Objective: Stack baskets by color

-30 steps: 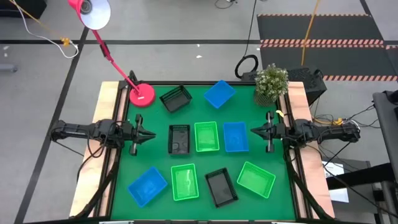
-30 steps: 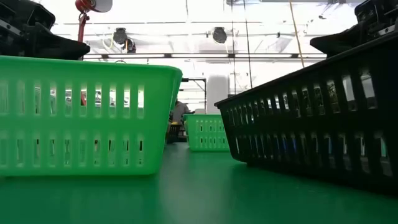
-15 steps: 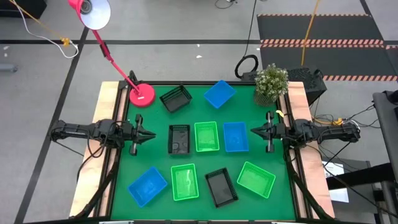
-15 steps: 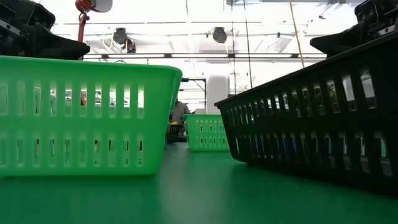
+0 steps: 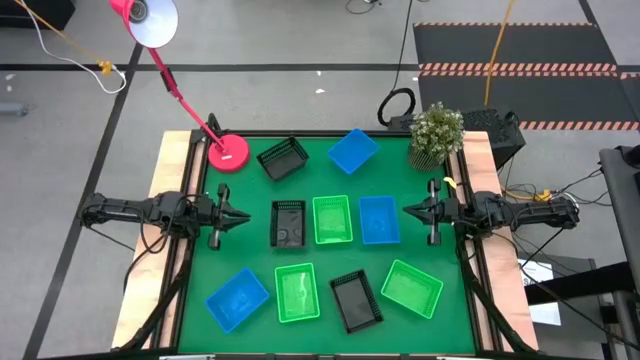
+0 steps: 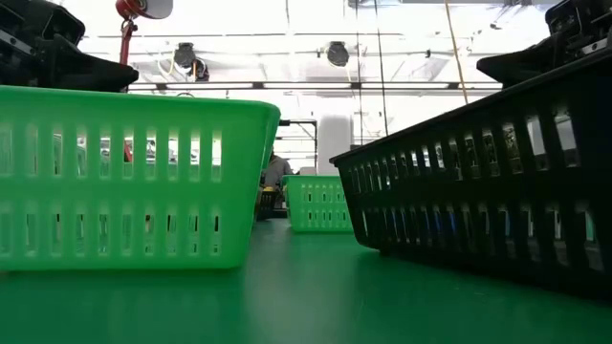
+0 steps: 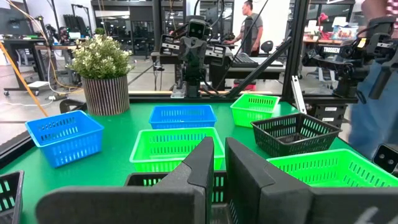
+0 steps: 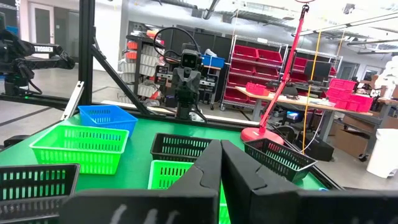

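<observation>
Nine baskets rest on their bottoms on the green table top (image 5: 250, 250), none stacked. A black one (image 5: 283, 158) and a blue one (image 5: 353, 150) are at the far side. Black (image 5: 288, 223), green (image 5: 332, 220) and blue (image 5: 379, 220) form a middle row. Blue (image 5: 237, 298), green (image 5: 296, 292), black (image 5: 356, 301) and green (image 5: 411, 288) lie along the near side. My left gripper (image 5: 243, 217) waits at the table's left edge, pointing level and inward, with only a narrow slit between its fingers (image 7: 219, 144). My right gripper (image 5: 407, 209) waits at the right edge, shut and empty (image 8: 221, 146).
A pink lamp base (image 5: 228, 153) stands at the far left corner, its arm leaning out to the lamp head (image 5: 150, 18). A potted plant (image 5: 436, 135) stands at the far right corner. Wooden strips (image 5: 170, 180) border the table. A person (image 7: 252, 25) is in the room beyond.
</observation>
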Robot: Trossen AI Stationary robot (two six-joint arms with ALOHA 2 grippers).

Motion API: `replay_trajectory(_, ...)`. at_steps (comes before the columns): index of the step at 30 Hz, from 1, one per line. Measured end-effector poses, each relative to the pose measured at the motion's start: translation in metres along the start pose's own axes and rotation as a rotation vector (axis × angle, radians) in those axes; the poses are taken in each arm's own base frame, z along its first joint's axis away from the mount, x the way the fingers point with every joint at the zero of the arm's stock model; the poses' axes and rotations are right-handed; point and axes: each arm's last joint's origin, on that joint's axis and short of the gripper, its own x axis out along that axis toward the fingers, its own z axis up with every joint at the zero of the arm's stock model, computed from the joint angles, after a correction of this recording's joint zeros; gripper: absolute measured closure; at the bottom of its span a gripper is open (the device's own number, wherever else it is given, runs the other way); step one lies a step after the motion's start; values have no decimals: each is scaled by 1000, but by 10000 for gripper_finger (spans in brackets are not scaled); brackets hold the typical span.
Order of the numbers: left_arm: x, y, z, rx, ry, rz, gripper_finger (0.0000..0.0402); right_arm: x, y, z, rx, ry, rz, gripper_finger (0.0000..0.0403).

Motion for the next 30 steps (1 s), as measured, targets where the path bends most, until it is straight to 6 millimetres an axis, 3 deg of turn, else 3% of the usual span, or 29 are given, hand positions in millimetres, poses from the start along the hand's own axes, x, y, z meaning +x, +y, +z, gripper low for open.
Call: replay_trajectory(30, 0, 0, 0, 0, 0, 0, 357, 0, 0, 0, 25, -1, 0, 403)
